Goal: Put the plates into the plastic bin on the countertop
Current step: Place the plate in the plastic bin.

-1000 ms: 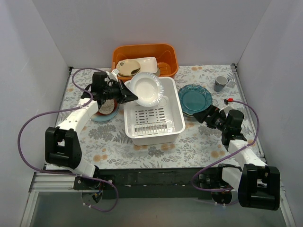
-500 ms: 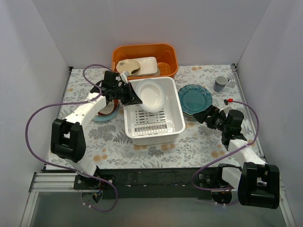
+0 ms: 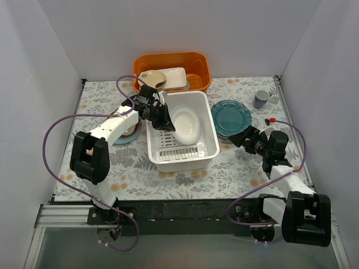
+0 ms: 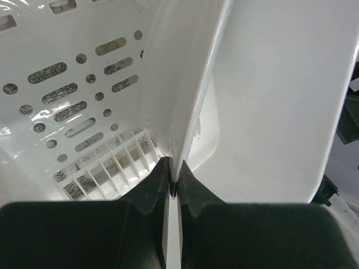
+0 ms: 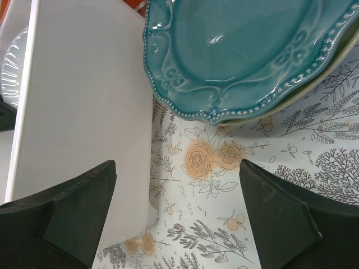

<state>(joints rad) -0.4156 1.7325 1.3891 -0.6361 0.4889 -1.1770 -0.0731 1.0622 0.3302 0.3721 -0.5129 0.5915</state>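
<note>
- Plate (image 3: 187,124), white, is held tilted inside the bin (image 3: 182,162), near the middle. Whether its lower edge touches the slotted floor cannot be told.
- Bin sits mid-table, with its long side running away from the arms. The table's print shows through the holes in its floor.
- Teal plate (image 3: 230,116) lies flat just right of the bin, on a paler plate (image 5: 320,78) whose rim shows beneath it in the right wrist view.
- Stack (image 3: 132,132) of more plates lies left of the bin, mostly hidden under the left arm (image 3: 109,129).
- Table (image 3: 235,165) is pale grey, printed with grey leaves and orange flowers.
- Mug (image 3: 261,99), grey, stands near the far right corner.
- Orange tub (image 3: 171,56) stands at the far edge, just behind the bin. It holds a beige dish (image 3: 152,79) with a spoon, and a white tray (image 3: 178,78).
- Walls (image 3: 168,25), plain white, close the table in on three sides.
- Left jaws are pressed almost together, pinching the plate's rim inside the bin, near its left wall.
- Right jaws are spread wide and hold nothing. They hang over the table at the near edge of the teal plate, to the right of the bin, and appear to touch neither.
</note>
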